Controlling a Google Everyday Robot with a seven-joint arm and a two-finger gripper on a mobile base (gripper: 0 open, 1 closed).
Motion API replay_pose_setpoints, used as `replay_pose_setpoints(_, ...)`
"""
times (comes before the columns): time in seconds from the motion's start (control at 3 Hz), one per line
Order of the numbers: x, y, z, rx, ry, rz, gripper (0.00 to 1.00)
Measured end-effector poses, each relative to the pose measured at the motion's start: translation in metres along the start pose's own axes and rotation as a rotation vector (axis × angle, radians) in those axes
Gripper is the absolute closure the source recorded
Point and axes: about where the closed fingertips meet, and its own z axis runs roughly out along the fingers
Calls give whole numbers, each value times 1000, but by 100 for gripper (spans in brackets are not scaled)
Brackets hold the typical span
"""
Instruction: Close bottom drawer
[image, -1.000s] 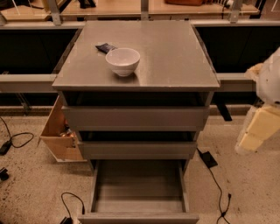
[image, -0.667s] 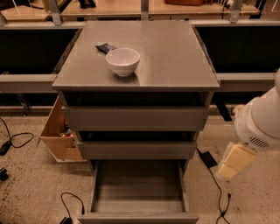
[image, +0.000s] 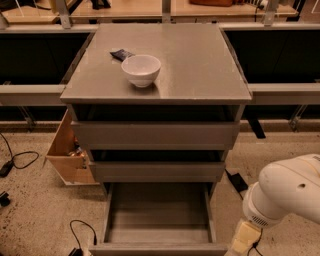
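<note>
The bottom drawer (image: 159, 247) is pulled out far towards me, and its shallow grey tray is open and empty. It is the lowest of three grey drawers in the cabinet (image: 165, 60). My white arm (image: 290, 192) comes in at the lower right. My gripper (image: 244, 239), a cream-coloured piece at the arm's end, hangs low just right of the drawer's front right corner. I cannot tell whether it touches the drawer.
The top drawer (image: 155, 135) and middle drawer (image: 157, 171) stand slightly out. A white bowl (image: 141, 70) and a small dark object (image: 121, 54) sit on the cabinet top. A cardboard box (image: 67, 155) stands at the left. Cables (image: 20, 160) and a black adapter (image: 236, 181) lie on the floor.
My arm has swung down and to the left, from the right edge to beside the bottom drawer's front right corner. The drawers have not moved.
</note>
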Motion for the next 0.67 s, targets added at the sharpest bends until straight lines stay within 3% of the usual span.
replay_pose_setpoints(0.33,11,11,40,-34,25,11,0)
replay_pose_setpoints(0.67,12,11,43,-36,26,13,0)
